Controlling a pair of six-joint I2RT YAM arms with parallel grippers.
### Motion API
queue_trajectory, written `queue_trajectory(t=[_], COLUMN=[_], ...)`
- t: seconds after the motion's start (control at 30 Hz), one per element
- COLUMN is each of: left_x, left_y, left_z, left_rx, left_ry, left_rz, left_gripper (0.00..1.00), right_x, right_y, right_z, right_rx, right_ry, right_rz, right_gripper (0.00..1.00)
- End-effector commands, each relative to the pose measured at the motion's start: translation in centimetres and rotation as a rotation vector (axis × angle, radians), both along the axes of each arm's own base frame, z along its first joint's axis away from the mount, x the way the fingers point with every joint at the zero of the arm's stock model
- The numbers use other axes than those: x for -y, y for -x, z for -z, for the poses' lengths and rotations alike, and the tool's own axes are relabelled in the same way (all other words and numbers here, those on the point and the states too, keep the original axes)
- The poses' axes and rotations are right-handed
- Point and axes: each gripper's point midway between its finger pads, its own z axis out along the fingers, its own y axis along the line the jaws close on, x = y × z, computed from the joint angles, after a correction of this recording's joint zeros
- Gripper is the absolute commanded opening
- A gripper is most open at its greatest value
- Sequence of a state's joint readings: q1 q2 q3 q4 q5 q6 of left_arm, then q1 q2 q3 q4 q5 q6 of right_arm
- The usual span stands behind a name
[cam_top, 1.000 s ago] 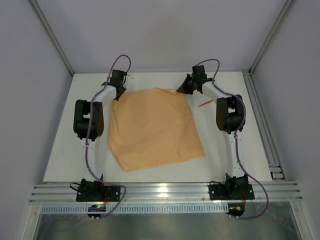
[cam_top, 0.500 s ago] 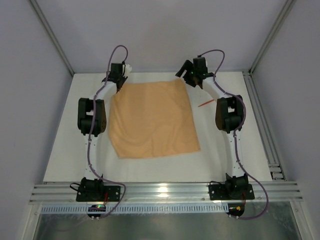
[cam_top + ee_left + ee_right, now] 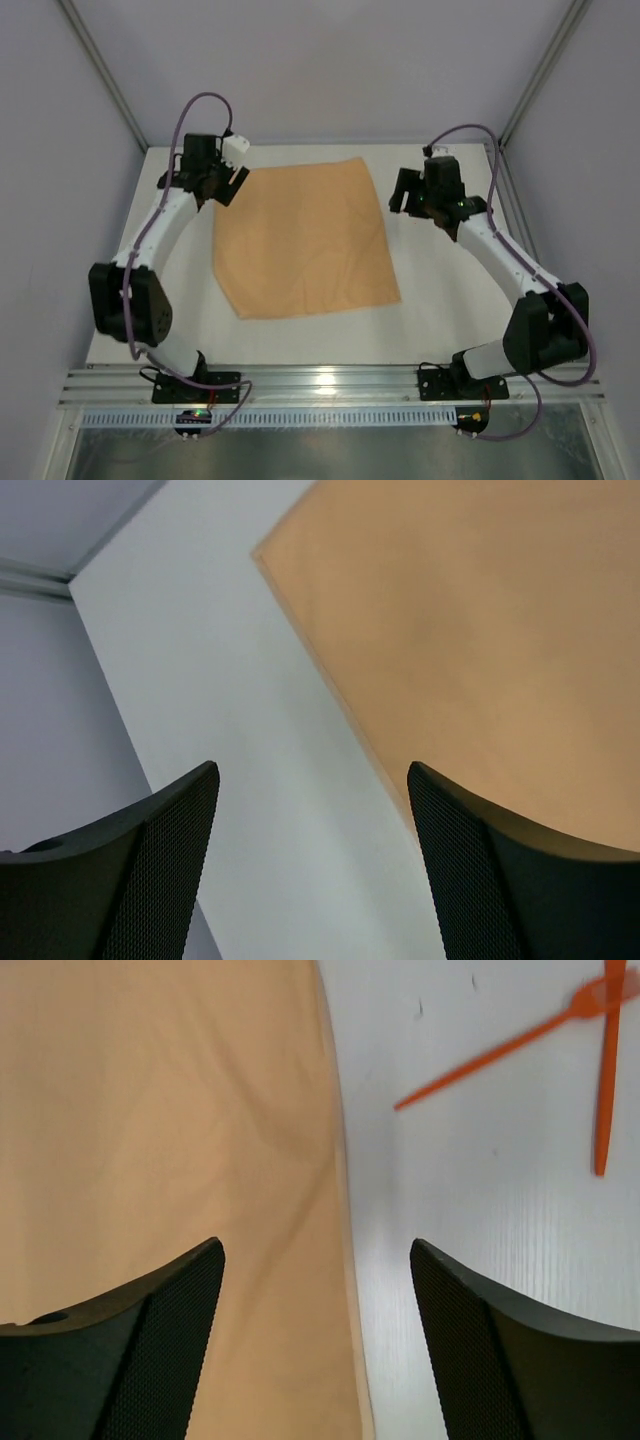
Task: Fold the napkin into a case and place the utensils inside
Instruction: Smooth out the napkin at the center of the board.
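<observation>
From above, the napkin (image 3: 305, 240) lies flat on the worktop (image 3: 450, 310), with the left end effector (image 3: 222, 182) at its far-left corner and the right end effector (image 3: 408, 195) just off its far-right corner. The left wrist view shows spread fingers over bare worktop beside the napkin's edge. The right wrist view shows spread fingers astride the napkin's edge, with two crossed utensils (image 3: 500, 1055) lying to the right of it.

My white arms (image 3: 163, 218) have black joints (image 3: 132, 303) and looping purple cables (image 3: 196, 97); each end effector (image 3: 312, 825) has black, mesh-textured fingers (image 3: 165, 872).

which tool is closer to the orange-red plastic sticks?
Right. The right tool hovers beside the thin orange-red plastic sticks; the left tool is across the peach-orange cloth napkin, at its far-left corner.
</observation>
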State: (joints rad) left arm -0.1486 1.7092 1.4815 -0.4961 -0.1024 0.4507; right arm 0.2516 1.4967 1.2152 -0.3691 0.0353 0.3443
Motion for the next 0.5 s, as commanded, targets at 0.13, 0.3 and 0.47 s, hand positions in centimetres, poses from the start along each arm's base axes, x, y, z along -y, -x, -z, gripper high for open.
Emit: queue_trajectory(t=[0.13,0.3,0.47], left_x=[1.6,4.1,5.9], left_y=[19.8,25.6,27.2], left_z=[9.1,11.7,12.4], left_rx=[-0.419,-0.500,-0.431], left_ry=[-0.163,-0.182,-0.266], left_rz=[0.329,0.442,0.538], left_gripper=[0.80,0.89,0.91], right_x=[-0.6,-0.6,-2.1], right_y=[12.8,15.3,17.6], right_z=[11.3,15.1,17.0], right_rx=[-0.287,-0.376,-0.411], right_ry=[0.082,0.067,0.030], right_rz=[-0.083,-0.068,-0.089], right_gripper=[0.68,0.64,0.53])
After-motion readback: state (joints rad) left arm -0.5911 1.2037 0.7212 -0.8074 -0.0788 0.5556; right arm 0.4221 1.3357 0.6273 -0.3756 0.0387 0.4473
